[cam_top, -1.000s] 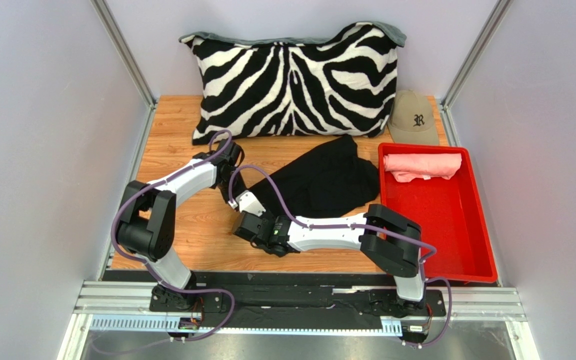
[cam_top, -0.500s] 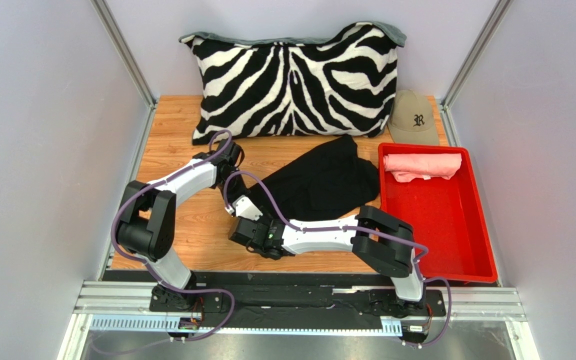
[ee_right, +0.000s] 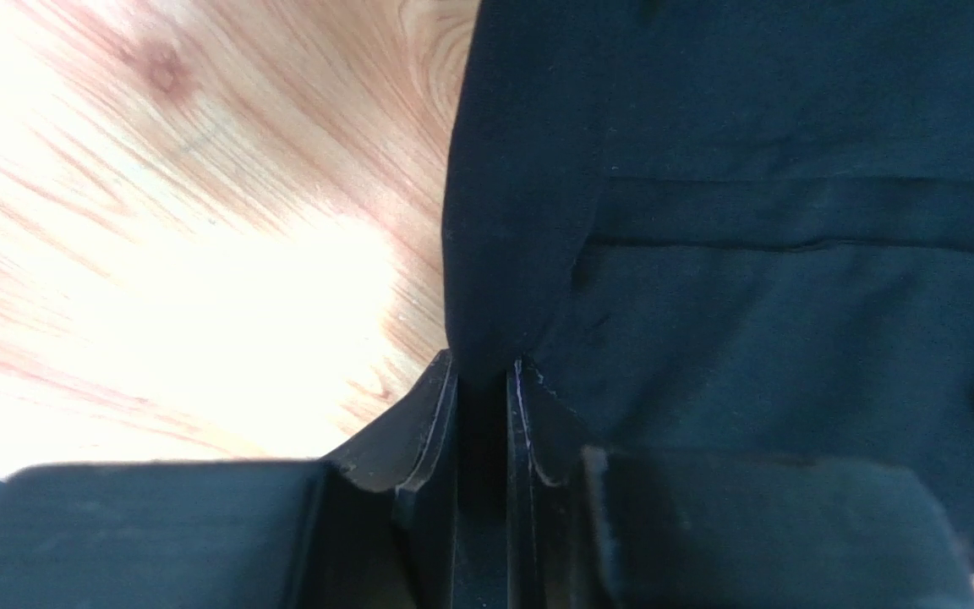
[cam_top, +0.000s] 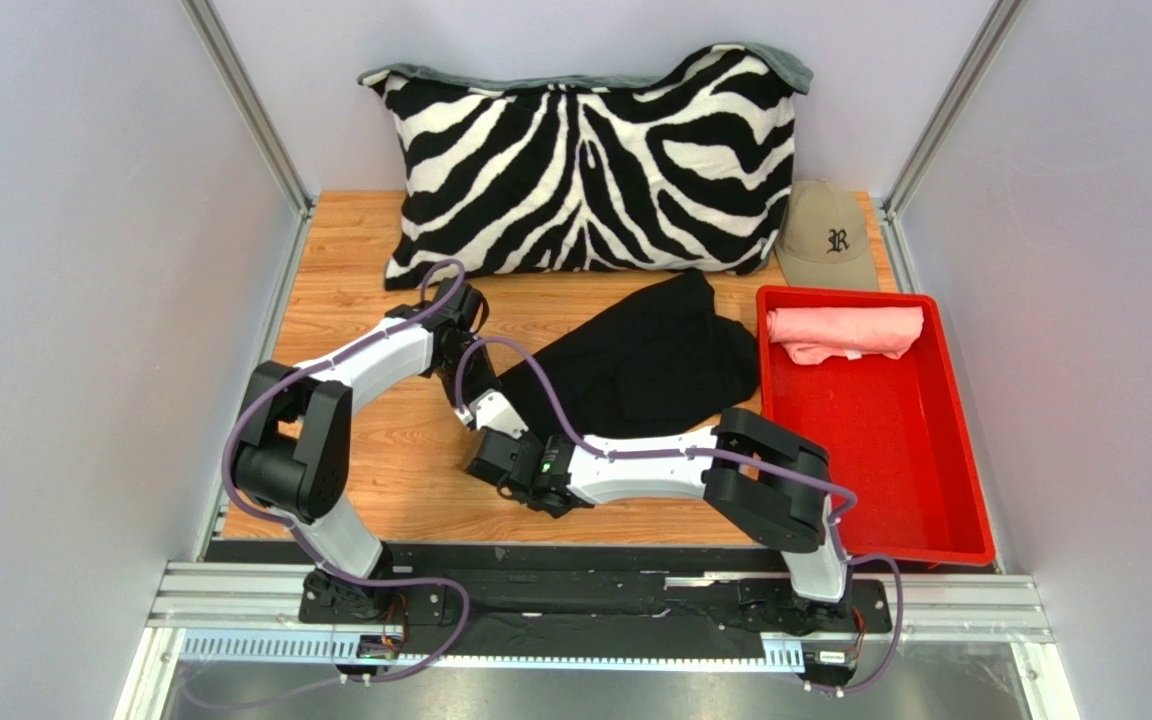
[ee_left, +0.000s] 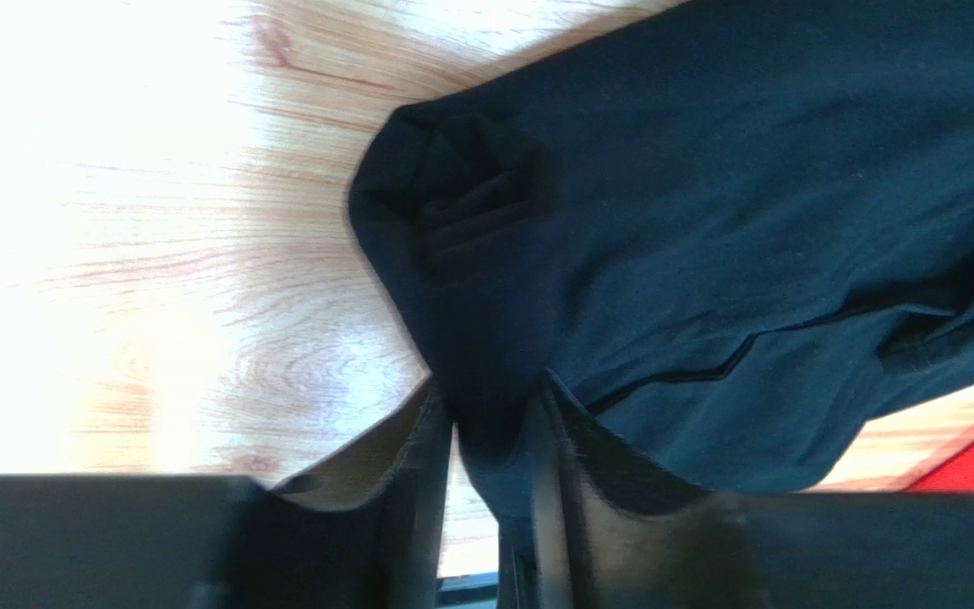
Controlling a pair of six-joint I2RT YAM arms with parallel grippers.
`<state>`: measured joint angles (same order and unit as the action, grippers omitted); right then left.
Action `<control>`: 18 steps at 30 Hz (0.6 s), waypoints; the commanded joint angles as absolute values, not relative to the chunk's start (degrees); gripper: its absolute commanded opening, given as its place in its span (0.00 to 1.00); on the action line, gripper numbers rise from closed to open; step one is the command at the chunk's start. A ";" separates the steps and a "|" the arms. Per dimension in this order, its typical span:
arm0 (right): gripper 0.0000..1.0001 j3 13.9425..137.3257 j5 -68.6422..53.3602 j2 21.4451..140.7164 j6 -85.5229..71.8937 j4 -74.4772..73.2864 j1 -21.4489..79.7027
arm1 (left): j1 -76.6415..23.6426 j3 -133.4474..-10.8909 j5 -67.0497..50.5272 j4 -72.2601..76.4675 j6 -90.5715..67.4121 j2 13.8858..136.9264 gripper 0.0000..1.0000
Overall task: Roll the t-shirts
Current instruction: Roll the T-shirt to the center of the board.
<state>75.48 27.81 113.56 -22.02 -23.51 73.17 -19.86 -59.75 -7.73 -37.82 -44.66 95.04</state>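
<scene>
The black t-shirt [cam_top: 654, 360] lies crumpled on the wooden table [cam_top: 342, 255], left of the red tray. My left gripper [cam_top: 462, 357] is shut on its left edge; the left wrist view shows black cloth [ee_left: 708, 216] pinched between the fingers [ee_left: 492, 419]. My right gripper [cam_top: 489, 408] is shut on the shirt's near-left edge; the right wrist view shows cloth [ee_right: 759, 190] clamped between the fingers [ee_right: 482, 381]. The salmon pink t-shirt [cam_top: 844, 332] lies rolled at the far end of the red tray [cam_top: 898, 495].
A zebra-striped pillow [cam_top: 590, 158] leans on the back wall. A tan baseball cap [cam_top: 829, 234] sits at the back right. Grey walls close in both sides.
My right arm drew slightly left and nearer, then eased back, still holding the black shirt's edge. The left arm has barely moved.
</scene>
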 commanded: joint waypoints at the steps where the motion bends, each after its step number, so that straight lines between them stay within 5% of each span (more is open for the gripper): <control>1: 0.12 67.61 9.61 106.63 -29.34 -12.18 67.26 | -19.07 -60.21 -10.81 -34.99 -41.93 90.97 0.51; 11: 0.12 49.75 -24.31 106.51 -53.07 21.24 54.15 | -13.54 -50.99 -18.19 -28.31 -42.27 76.75 0.58; 18: 0.12 44.74 -31.11 111.70 -67.05 41.09 51.33 | -13.54 -41.68 -22.06 -20.22 -45.43 73.39 0.57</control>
<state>47.77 -23.16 109.06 -55.40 25.41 51.88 -13.47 -45.12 -18.17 -26.85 -43.46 74.91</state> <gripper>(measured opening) 0.167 0.575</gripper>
